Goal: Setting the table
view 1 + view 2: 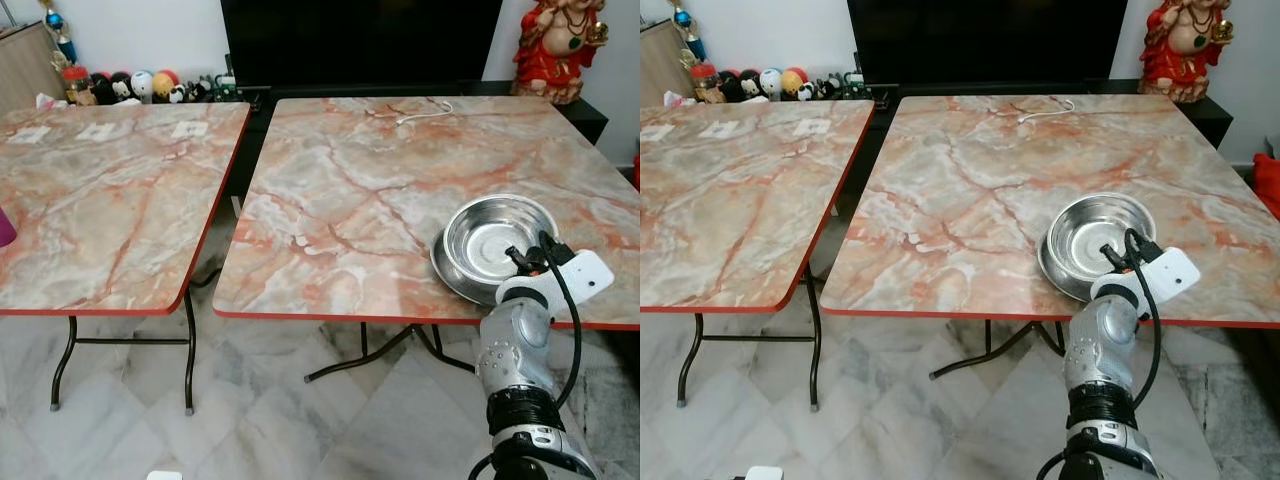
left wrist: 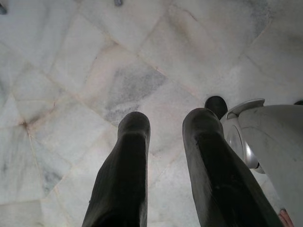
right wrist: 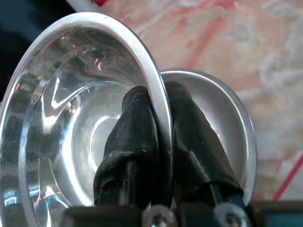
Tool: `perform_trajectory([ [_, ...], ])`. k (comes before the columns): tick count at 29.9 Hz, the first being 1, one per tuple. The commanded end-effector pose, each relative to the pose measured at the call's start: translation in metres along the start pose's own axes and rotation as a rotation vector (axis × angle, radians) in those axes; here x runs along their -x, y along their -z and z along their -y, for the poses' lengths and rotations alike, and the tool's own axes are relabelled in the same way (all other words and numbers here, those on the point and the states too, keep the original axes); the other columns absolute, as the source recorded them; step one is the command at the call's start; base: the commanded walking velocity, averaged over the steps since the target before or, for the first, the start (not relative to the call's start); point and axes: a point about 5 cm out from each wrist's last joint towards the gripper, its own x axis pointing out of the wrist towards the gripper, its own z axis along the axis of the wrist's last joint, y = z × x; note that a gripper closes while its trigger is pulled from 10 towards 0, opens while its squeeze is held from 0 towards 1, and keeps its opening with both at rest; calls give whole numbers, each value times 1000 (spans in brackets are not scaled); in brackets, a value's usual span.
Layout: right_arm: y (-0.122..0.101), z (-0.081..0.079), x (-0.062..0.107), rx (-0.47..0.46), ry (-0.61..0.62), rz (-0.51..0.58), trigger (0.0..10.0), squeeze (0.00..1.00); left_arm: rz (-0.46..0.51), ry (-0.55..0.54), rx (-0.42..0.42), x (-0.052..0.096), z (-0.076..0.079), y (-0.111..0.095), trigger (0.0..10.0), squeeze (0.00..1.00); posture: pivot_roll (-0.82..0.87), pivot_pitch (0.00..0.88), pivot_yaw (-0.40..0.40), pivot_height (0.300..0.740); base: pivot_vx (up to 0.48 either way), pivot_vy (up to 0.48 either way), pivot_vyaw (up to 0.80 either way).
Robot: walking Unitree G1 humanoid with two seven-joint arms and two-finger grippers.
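Note:
A shiny steel bowl [image 1: 497,238] is held above a steel plate [image 1: 447,273] near the front right edge of the right-hand marble-patterned table [image 1: 350,190]. My right gripper [image 1: 522,262] is shut on the bowl's near rim. In the right wrist view one black finger [image 3: 130,137] lies inside the bowl [image 3: 71,123] and the other outside its wall, over the plate [image 3: 227,113]. My left gripper [image 2: 163,156] hangs low over the tiled floor with its fingers apart and nothing between them.
A second marble-patterned table [image 1: 100,190] stands to the left, a narrow gap between the two. A white cable [image 1: 425,110] lies at the right table's far edge. A dark TV [image 1: 360,40], a red figurine [image 1: 558,45] and small toys [image 1: 140,85] line the back wall.

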Motion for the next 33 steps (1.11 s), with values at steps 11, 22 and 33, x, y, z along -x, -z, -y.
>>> perform_trajectory([
  [11,-6,1,-17,-78,90,-48,10000,0,6,-5,-1,0,-3,-1,10000,0,1,0,24,740,0,0,0],
  [22,1,-4,-18,-91,87,-85,10000,55,5,-11,10,0,-4,-1,10000,0,10,0,27,740,0,0,0],
  [33,3,-3,-19,-117,131,-110,10000,98,4,-15,15,1,-5,1,10000,0,15,0,33,740,0,0,0],
])
